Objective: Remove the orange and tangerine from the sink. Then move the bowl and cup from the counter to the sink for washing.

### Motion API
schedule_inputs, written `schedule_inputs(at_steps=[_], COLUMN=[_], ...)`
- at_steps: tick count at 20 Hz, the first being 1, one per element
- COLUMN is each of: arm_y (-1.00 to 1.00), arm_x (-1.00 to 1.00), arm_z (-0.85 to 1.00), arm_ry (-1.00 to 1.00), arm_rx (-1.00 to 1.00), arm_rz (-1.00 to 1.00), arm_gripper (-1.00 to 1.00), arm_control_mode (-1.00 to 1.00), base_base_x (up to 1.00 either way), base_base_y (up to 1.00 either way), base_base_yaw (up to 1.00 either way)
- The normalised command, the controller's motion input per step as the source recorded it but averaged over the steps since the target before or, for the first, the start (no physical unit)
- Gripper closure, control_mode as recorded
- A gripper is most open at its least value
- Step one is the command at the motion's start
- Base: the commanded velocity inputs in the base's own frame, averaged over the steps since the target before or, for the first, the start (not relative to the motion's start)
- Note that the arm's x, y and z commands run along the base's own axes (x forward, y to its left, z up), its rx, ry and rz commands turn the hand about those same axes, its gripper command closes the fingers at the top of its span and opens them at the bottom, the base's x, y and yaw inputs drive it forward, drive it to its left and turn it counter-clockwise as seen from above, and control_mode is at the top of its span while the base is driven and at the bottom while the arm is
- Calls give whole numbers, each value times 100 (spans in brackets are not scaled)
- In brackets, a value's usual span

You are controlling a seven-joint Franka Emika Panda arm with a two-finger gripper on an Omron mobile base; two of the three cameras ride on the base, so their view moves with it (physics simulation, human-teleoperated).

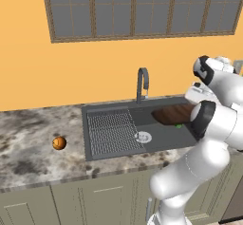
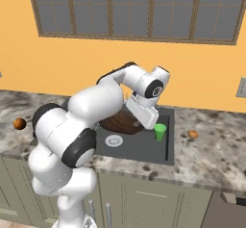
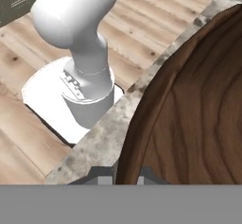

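Observation:
The reddish-brown wooden bowl [image 2: 115,123] is held up over the right half of the dark grey sink [image 2: 144,151], partly hidden behind my arm. My gripper [image 2: 153,125] points down at the bowl's right edge; in the hand view the bowl [image 3: 198,100] looms large and its rim runs between the two fingertips of the gripper [image 3: 126,178], which are shut on it. The green cup [image 2: 160,132] stands upright in the sink's right end, right beside the gripper. One orange fruit [image 2: 192,134] rests on the right counter, another [image 1: 59,143] on the left counter.
The curved dark faucet [image 1: 142,82] stands behind the sink [image 1: 111,150], with the ribbed draining grid [image 1: 111,131] on its left and the round drain [image 1: 143,136] in the middle. A large window spans the orange wall. Cabinets run below the counter.

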Motion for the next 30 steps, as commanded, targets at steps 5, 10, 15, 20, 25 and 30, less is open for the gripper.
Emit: schedule_inputs(at_steps=[5,10,15,20,25,30], arm_y=[0,0,1,0,0,0], arm_x=[1,2,10,15,10,4], arm_z=[-15,-13,-9,-12,-15,-15], arm_ry=[-1,-2,-2,0,0,-6], arm_rx=[1,5,6,1,0,0], arm_rz=[12,6,0,0,0,0], arm_gripper=[100,100,100,100,100,100], arm_control_mode=[-100,-100,-100,-100,-100,-100], base_base_x=[0,0,0,0,0,0], base_base_y=[0,0,0,0,0,0], base_base_yaw=[0,0,0,0,0,0])
